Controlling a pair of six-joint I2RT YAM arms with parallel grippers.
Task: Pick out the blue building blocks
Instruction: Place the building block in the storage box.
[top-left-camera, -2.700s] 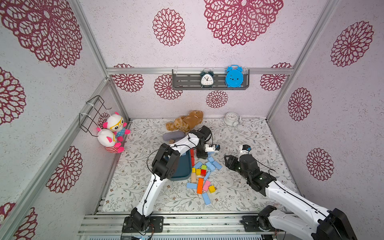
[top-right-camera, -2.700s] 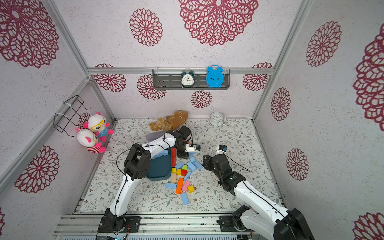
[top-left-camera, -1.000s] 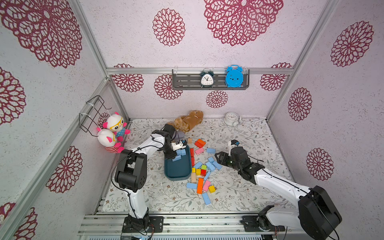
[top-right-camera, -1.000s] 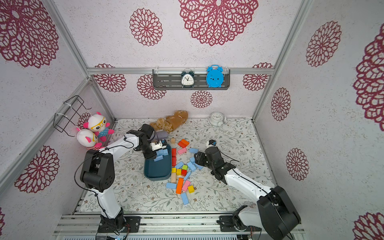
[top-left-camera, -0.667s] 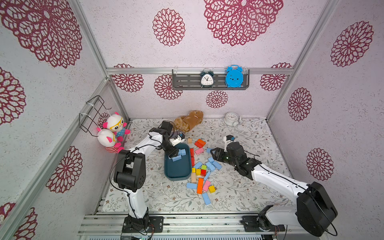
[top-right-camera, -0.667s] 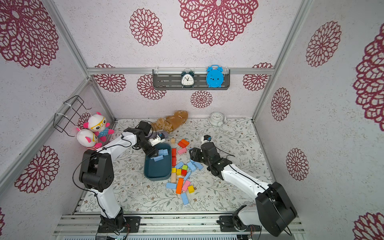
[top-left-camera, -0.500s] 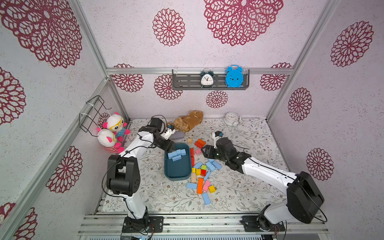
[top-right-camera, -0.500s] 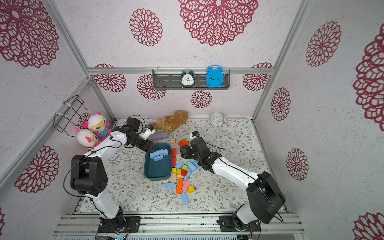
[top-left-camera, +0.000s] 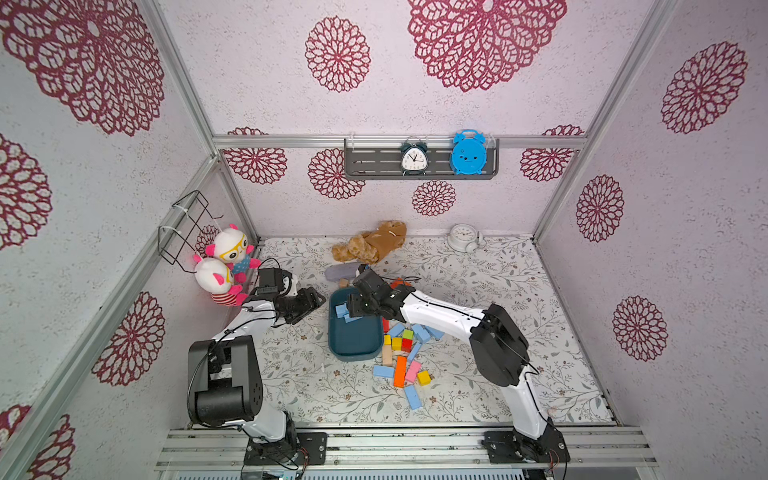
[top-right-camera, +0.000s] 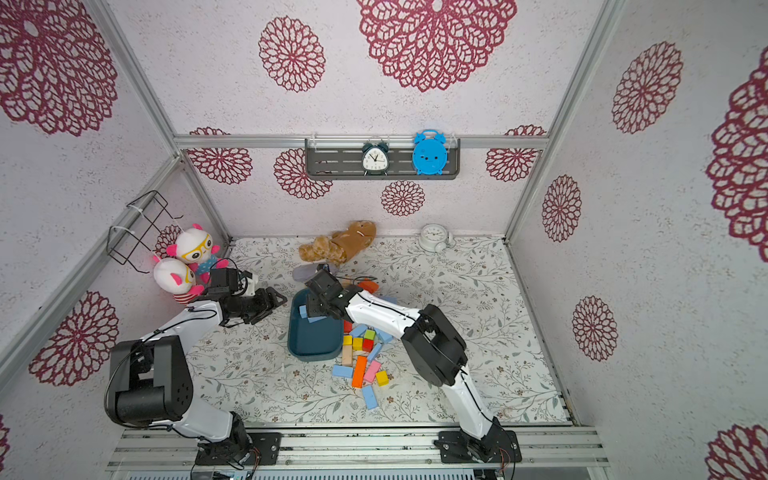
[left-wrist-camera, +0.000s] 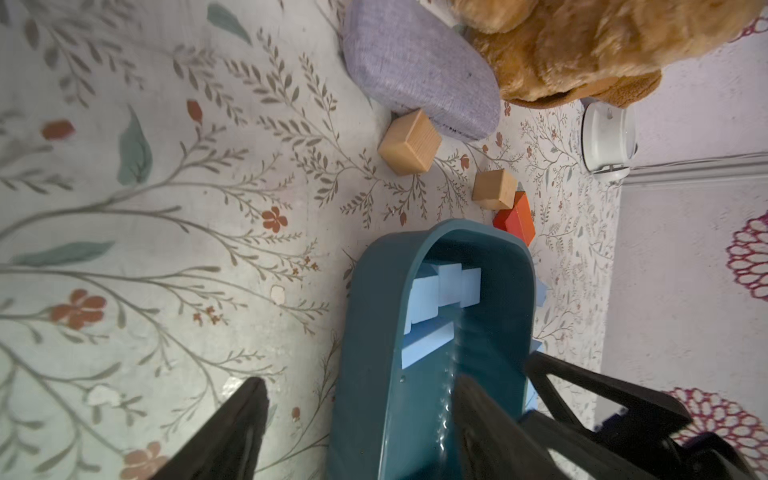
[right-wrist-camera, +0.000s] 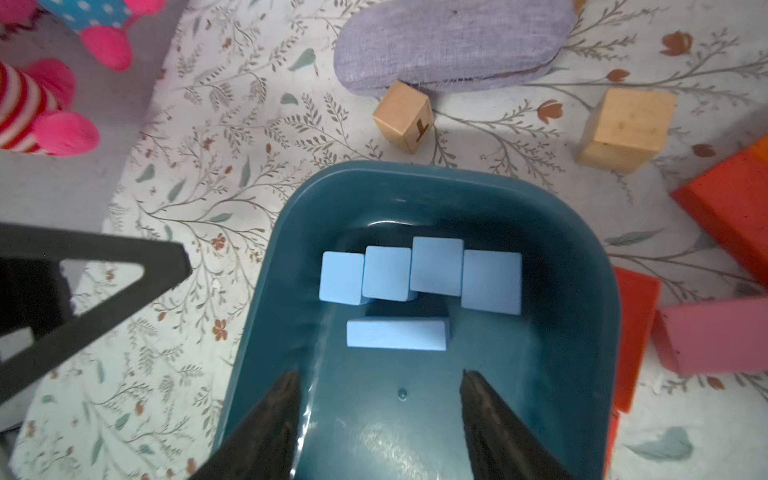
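blue building blocks (right-wrist-camera: 436, 266): five in teal tray (right-wrist-camera: 415, 170), just ahead of right tool (right-wrist-camera: 380, 374) | right tool, left tool (left-wrist-camera: 359, 381) both released, empty | blocks matte, squared; tray glossy, oblong

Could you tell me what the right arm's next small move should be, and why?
Probably lower the right gripper into the tray: its jaws are open and empty, five blue blocks lie inside, and loose blue blocks lie outside.
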